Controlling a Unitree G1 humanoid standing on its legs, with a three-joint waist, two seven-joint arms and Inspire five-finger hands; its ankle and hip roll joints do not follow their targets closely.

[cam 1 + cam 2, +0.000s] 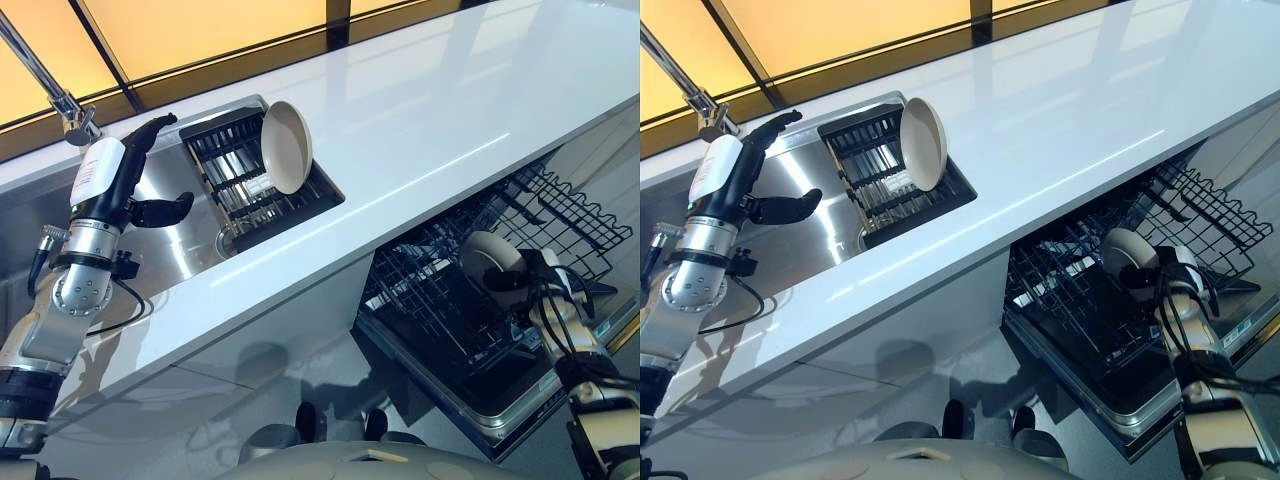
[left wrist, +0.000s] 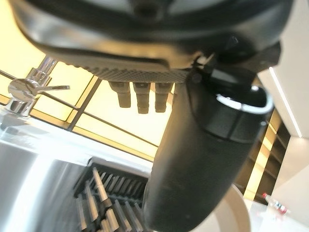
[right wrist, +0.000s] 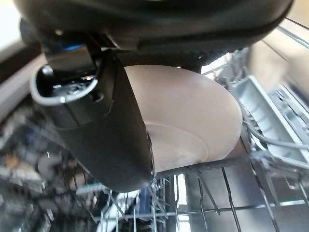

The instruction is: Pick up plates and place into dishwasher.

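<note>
Beige plate in right hand

Two plates — one racked in the sink, one over the dishwasher.

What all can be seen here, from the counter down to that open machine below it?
Round cream plate: one, standing on edge in the black drying rack set in the sink.
Round cream plate: one, held over the dishwasher's wire rack.
Stainless steel sink: one, silver, sunk in the counter.
Chrome faucet: one, behind the sink.
Glossy white countertop: one, running across the view.
Open dishwasher: one, under the counter, dark wire racks pulled out.
Left hand: dark, open, over the sink beside the rack.
Right hand: dark, gripping the second plate at the dishwasher.
</note>
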